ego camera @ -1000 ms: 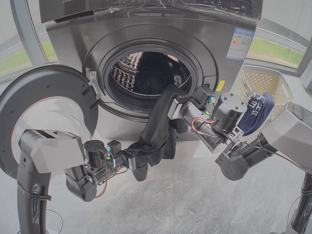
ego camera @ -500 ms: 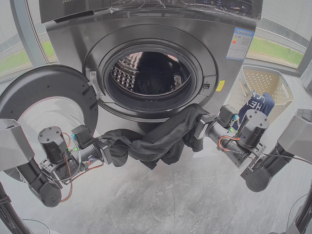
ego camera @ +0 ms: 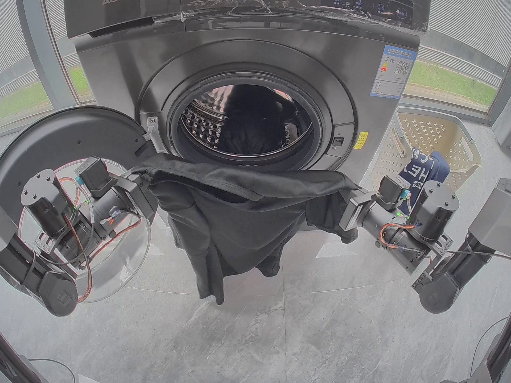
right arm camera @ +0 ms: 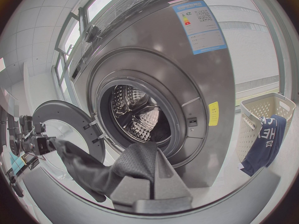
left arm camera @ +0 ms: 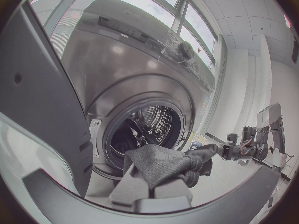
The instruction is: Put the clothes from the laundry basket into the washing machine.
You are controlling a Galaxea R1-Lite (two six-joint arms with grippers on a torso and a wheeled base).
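Note:
A black garment (ego camera: pixel 239 208) hangs stretched between both arms, just below the washing machine's (ego camera: pixel 234 54) open drum (ego camera: pixel 245 118). My left gripper (ego camera: pixel 139 184) is shut on its left end, in front of the open door (ego camera: pixel 69 134). My right gripper (ego camera: pixel 348 203) is shut on its right end. The cloth drapes over the left fingers (left arm camera: pixel 162 187) and the right fingers (right arm camera: pixel 168 184) in the wrist views. Dark clothes (ego camera: pixel 250 128) lie inside the drum. A navy shirt (ego camera: pixel 423 174) hangs over the rim of the beige laundry basket (ego camera: pixel 458 139) at the right.
The round door stands swung open to the left of the drum. The basket stands against the machine's right side. Grey tiled floor (ego camera: pixel 277 325) stretches in front. Windows (ego camera: pixel 458 75) run behind the machine.
Both grippers have spread apart, pulling the black garment out wide in front of the drum. The right arm drew back from the drum opening; the left arm moved up and left.

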